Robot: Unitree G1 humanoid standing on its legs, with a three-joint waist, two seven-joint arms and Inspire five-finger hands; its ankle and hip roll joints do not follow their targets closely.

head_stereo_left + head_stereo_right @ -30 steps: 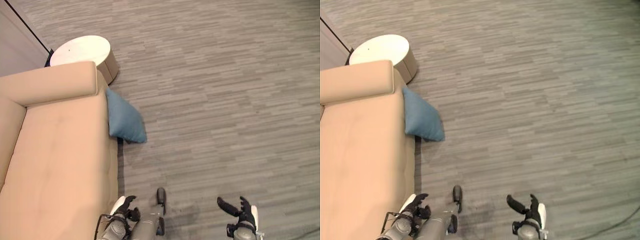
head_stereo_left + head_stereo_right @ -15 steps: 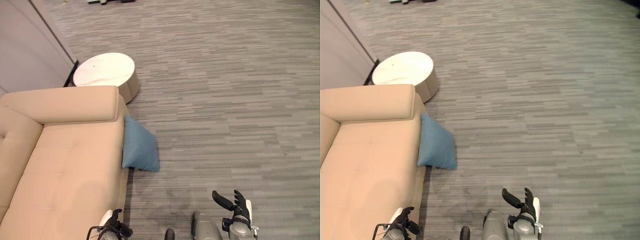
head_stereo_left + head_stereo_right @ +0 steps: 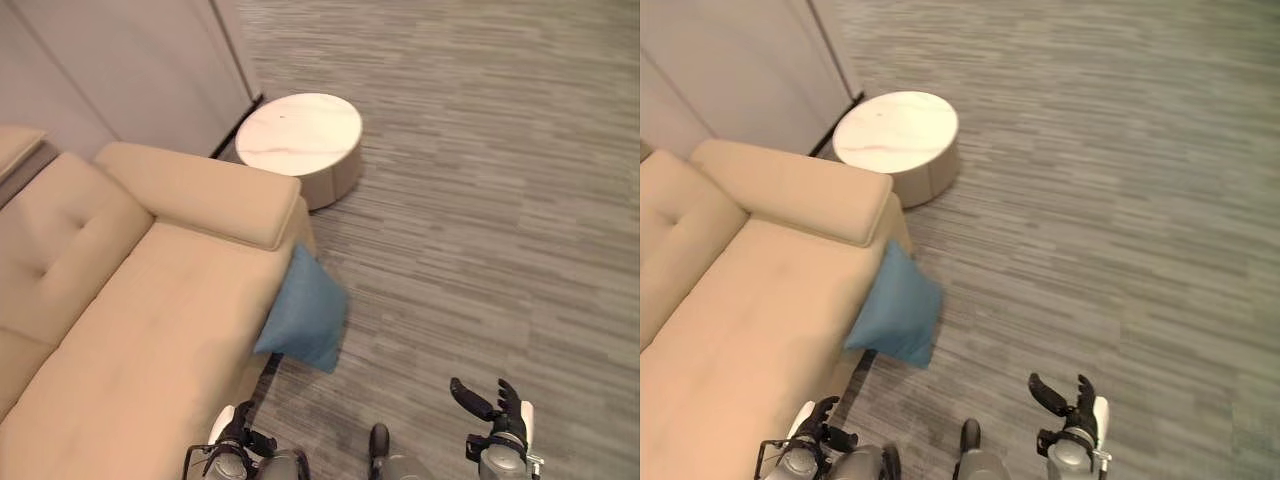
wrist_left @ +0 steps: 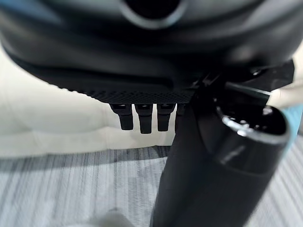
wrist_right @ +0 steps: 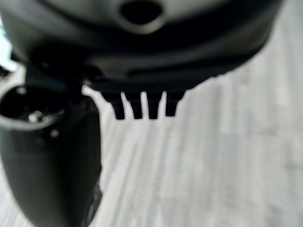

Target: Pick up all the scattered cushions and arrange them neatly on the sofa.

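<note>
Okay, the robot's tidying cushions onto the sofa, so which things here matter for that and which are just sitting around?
Part of the job:
- blue square fabric cushion, on the floor leaning against the sofa's front edge
- beige upholstered sofa
- left hand and right hand, both empty, fingers relaxed

Just there:
- round white-topped side table
- grey striped carpet floor

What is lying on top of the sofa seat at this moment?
Nothing lies on the sofa seat. The blue cushion stands on the floor, leaning against the sofa's front edge.

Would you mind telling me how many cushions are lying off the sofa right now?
1. The blue cushion stands on the floor, leaning against the sofa's front edge below its armrest. Others may lie beyond what the views cover.
</note>
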